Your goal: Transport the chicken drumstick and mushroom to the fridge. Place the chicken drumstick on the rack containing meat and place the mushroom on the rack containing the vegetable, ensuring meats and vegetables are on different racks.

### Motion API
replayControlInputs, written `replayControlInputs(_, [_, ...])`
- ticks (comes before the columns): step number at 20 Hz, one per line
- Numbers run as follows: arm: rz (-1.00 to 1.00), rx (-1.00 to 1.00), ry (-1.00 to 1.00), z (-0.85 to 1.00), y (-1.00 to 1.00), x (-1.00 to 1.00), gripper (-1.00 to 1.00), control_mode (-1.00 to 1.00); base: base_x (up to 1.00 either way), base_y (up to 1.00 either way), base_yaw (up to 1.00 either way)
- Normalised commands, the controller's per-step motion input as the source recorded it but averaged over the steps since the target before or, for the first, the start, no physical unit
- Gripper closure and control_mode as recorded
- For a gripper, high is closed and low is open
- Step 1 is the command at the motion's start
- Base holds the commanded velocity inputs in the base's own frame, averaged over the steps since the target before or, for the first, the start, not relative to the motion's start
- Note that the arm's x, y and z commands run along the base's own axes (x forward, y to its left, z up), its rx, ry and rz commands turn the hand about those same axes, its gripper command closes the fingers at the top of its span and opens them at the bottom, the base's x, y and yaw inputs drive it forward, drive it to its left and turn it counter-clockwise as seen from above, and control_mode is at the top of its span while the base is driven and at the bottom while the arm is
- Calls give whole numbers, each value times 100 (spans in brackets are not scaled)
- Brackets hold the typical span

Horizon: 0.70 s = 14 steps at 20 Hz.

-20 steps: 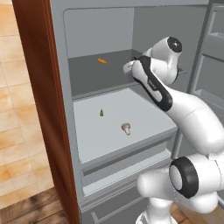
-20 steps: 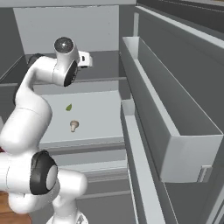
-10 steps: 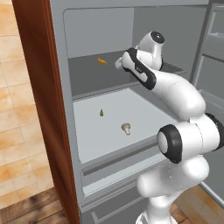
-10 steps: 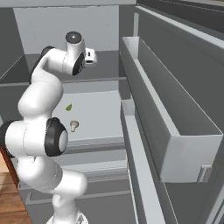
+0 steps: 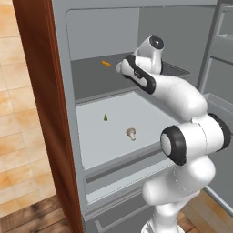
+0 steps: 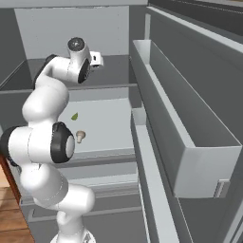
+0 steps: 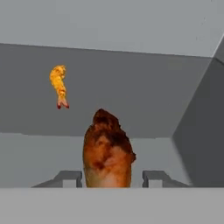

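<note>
Two racks are seen in the open fridge. On the upper rack lies a small orange meat item, shrimp-like; on the lower rack lie the mushroom and a small green vegetable, apart from each other. The mushroom's placement is judged done, since it shares the rack with the vegetable.

The gripper is reached in over the upper rack. In the hand view the chicken drumstick stands between the two fingers, still held by them. Whether the drumstick already rests on the rack floor cannot be told, its base being hidden at the bottom of that view. The shrimp-like item is seen farther back and to the left, well apart from the drumstick.

Step in hand: setting the drumstick down on the meat rack. Next move, as judged: fingers to be opened fully, then the hand drawn straight back out of the fridge without brushing the drumstick or tipping it over.
</note>
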Motion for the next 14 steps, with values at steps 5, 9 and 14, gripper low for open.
replayControlInputs(5, [-2,0,-2,12,20,-9,-100,-100,0,0,0])
replayControlInputs(9, [-9,0,6,30,19,-56,-100,-100,0,0,0])
replayControlInputs(14, [-10,-2,-3,9,13,-97,-100,-100,0,0,0])
